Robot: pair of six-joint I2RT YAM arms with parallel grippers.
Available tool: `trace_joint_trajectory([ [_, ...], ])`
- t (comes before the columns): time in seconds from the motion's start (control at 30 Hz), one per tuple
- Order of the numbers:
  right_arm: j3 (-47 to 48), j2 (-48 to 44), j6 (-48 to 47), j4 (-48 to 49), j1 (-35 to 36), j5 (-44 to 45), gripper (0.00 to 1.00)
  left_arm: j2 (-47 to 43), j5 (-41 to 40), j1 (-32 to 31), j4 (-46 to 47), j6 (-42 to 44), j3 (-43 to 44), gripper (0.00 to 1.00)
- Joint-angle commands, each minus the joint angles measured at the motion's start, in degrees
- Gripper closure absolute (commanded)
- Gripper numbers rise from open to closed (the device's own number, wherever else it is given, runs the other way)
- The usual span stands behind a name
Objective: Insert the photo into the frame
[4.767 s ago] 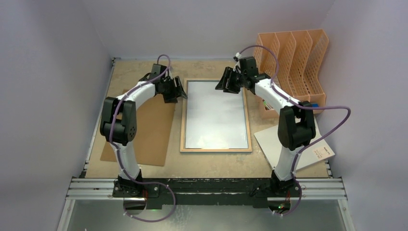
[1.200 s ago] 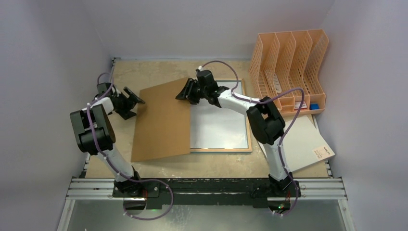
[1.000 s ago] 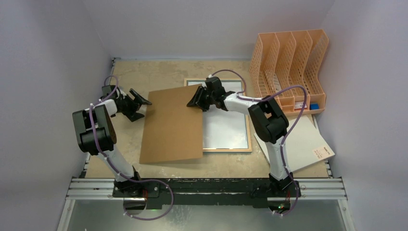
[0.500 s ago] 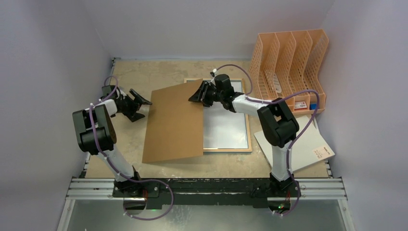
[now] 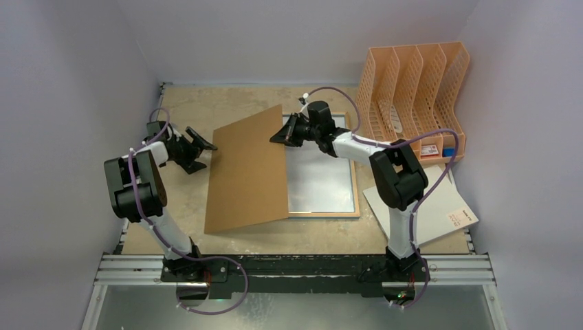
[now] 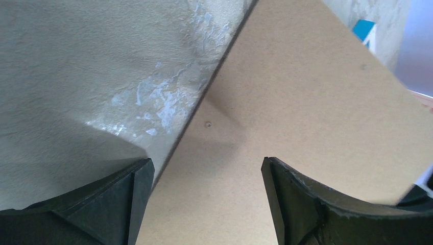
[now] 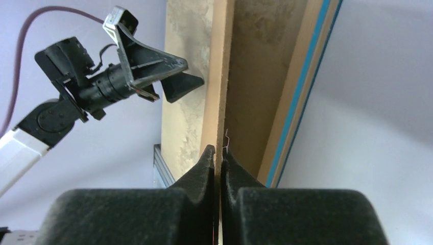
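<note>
From above, the frame (image 5: 355, 180) lies flat on the tabletop (image 5: 206, 103), right of centre, rear side up with its pale wood border showing. The pale surface inside it could be glass or the back of a print; I cannot tell which. A brown backing board (image 5: 247, 175) covers the frame's left side. The board is tilted, with its near edge down by the tabletop and its far right corner lifted. The right tool (image 5: 284, 132) is closed on that raised corner. The left tool (image 5: 202, 152) sits just beside the board's left edge with its jaws spread and nothing between them. A peach file organiser (image 5: 416, 82) stands at the far right, and a white sheet (image 5: 450, 206) lies on the near right of the tabletop.

In the left wrist view, the left tool (image 6: 207, 166) shows two dark fingers (image 6: 122, 199) wide apart. The board (image 6: 306, 122) fills the right half. Its edge runs diagonally across the mottled tabletop (image 6: 76, 71) and passes between the fingers (whether either one touches it cannot be told).

In the right wrist view, the right tool (image 7: 217, 155) pinches the board (image 7: 220, 76), seen edge-on, with its fingertips (image 7: 207, 158) pressed on either face. To the right runs the frame (image 7: 306, 76), pale wood with a cyan stripe. The left tool (image 7: 173, 76) hangs open beyond the board.
</note>
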Motion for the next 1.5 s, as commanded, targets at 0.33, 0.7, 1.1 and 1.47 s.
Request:
trace_joint_trajectory([
  [0.33,18.7,-1.4,-1.4,-11.6,-0.6,2.9,1.00,-10.3,-7.8,-4.6,-9.0,7.8,12.9,0.18],
  [0.7,23.8,-2.1,9.5,-12.9,-5.8,-0.5,1.00,-22.0,-11.4,-16.5,-5.6,20.8,13.5,0.18],
  [1.1,31.5,-0.7,19.6,-17.5,-13.3,-6.4,1.00,-36.1,-12.9,-17.7,-2.7,43.1,6.0,0.20],
  [1.47,29.4,-2.4,25.6,-13.7,-16.2,-10.4,1.00,-50.3,-0.5,-17.7,12.7,64.5,-7.3,0.21],
])
